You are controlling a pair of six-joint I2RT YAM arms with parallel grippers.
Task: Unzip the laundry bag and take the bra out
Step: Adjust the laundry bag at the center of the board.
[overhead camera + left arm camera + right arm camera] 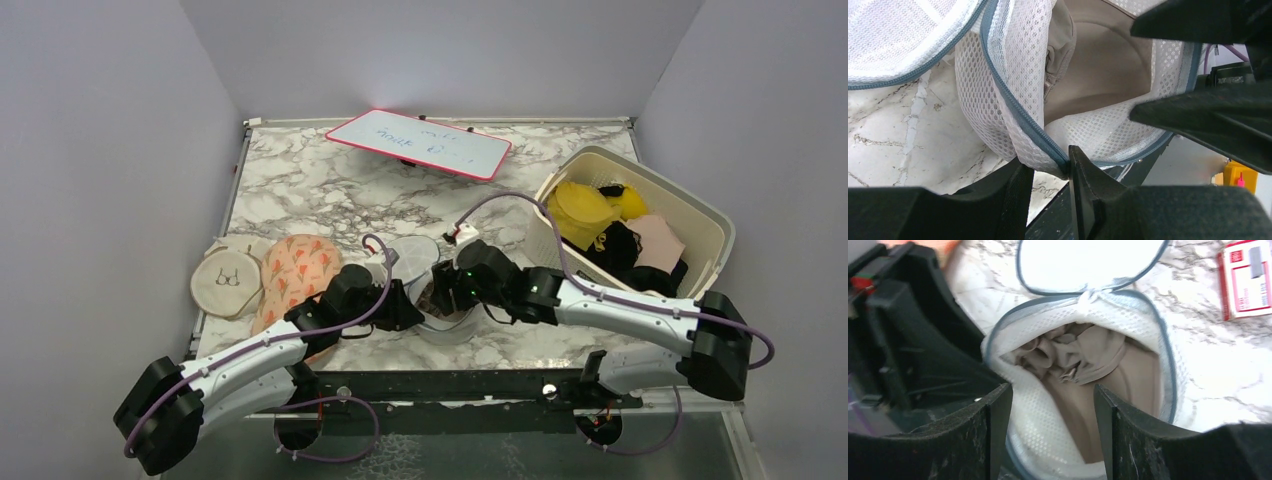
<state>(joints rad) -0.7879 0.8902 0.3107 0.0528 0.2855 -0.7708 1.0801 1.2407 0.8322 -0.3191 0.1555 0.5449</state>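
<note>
The white mesh laundry bag [447,328] stands at the table's near edge between both arms. It is unzipped, with its round lid [415,255] flipped back. In the right wrist view the bag [1048,415] gapes open and a beige-brown bra [1088,355] lies crumpled inside; it is not mustard-yellow here. My left gripper [1048,167] pinches the bag's near rim with its grey-blue zipper trim [1013,107]. My right gripper [1050,395] is open and empty just above the opening, with its fingertips over the mesh wall and the bra.
A beige basket [700,215] at the right holds yellow, black and pink garments. A flat round beige pouch [227,282] and an orange-pink patterned pouch [295,275] lie at the left. A red-edged whiteboard [420,145] lies at the back.
</note>
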